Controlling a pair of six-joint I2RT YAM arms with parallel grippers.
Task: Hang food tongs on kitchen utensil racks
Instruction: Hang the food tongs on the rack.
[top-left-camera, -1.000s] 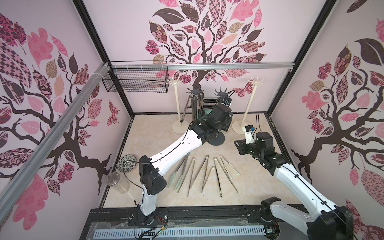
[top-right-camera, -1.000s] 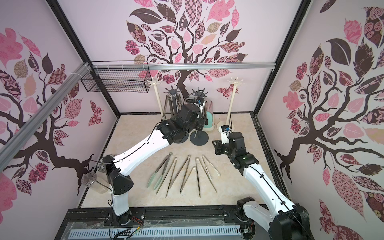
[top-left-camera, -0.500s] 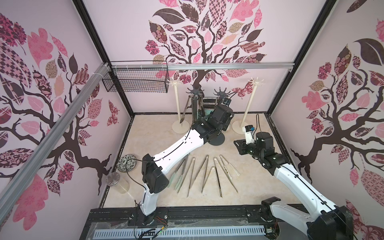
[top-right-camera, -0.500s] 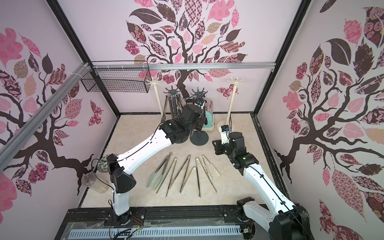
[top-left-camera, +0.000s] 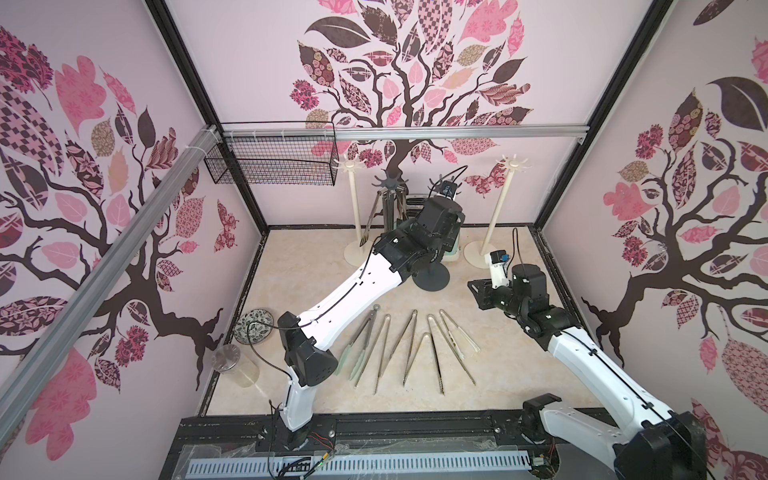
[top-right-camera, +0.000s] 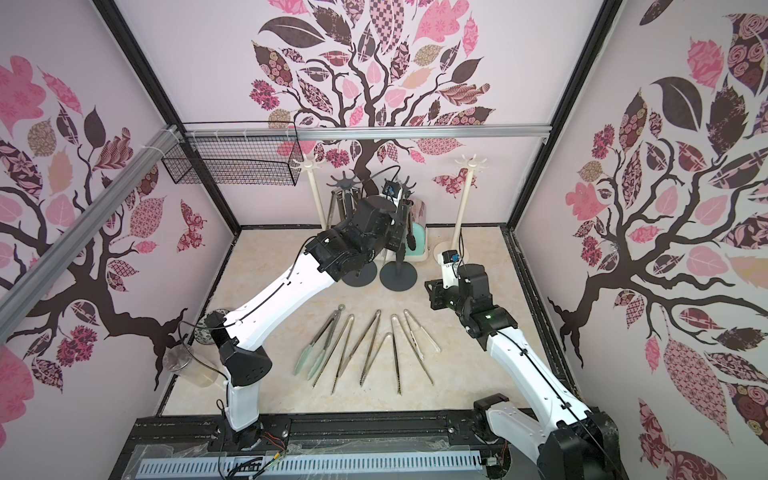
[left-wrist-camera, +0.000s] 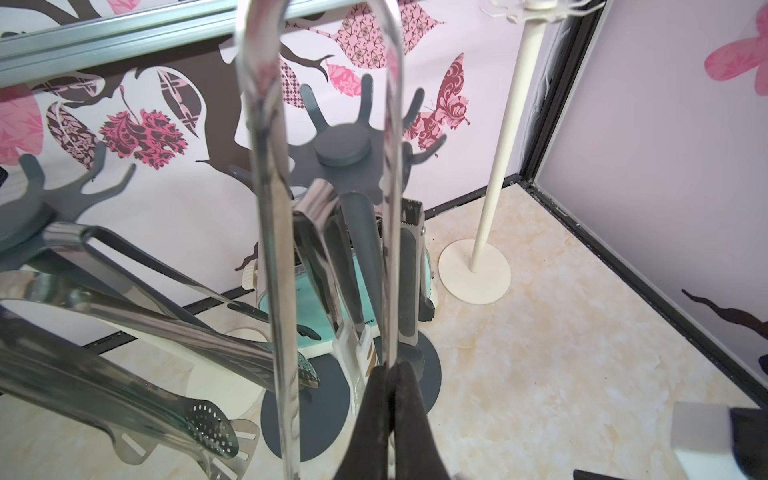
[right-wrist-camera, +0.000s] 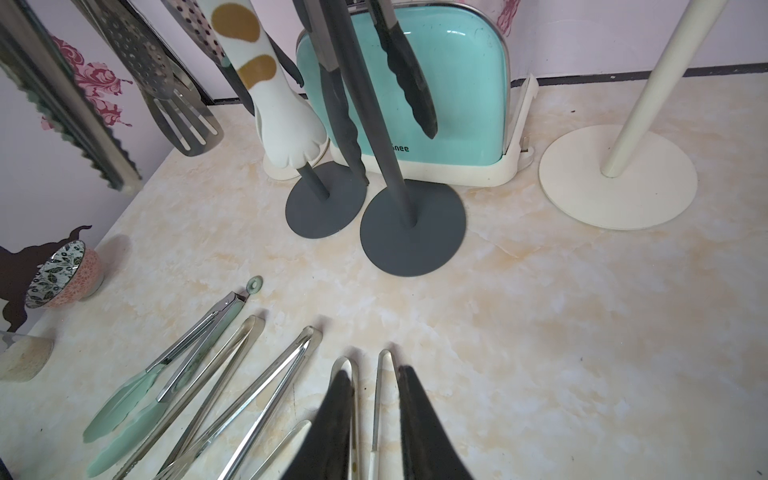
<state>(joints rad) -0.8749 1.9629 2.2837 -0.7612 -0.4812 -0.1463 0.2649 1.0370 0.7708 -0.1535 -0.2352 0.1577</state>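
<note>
My left gripper (left-wrist-camera: 392, 370) is shut on one arm of bare steel food tongs (left-wrist-camera: 270, 208), held upright close in front of the hook crown of a dark grey kitchen utensil rack (left-wrist-camera: 340, 145). The bend of these tongs runs off the frame edge. Several tongs hang from this rack and from the other dark grey rack (left-wrist-camera: 41, 199). Two cream racks (top-left-camera: 353, 208) (top-left-camera: 498, 208) stand bare. Several more tongs (top-left-camera: 409, 345) lie fanned on the table, one pair mint-tipped (top-left-camera: 357, 357). My right gripper (right-wrist-camera: 374, 372) hovers open over them, holding nothing.
A mint toaster (right-wrist-camera: 415, 83) stands behind the dark rack bases (right-wrist-camera: 411, 232). A black wire basket (top-left-camera: 274, 162) hangs on the back rail. A patterned bowl (top-left-camera: 253, 326) and a glass jar (top-left-camera: 235, 365) sit by the left wall.
My left arm has shifted slightly toward the back racks with the tongs still in its grip. The right arm has not moved.
</note>
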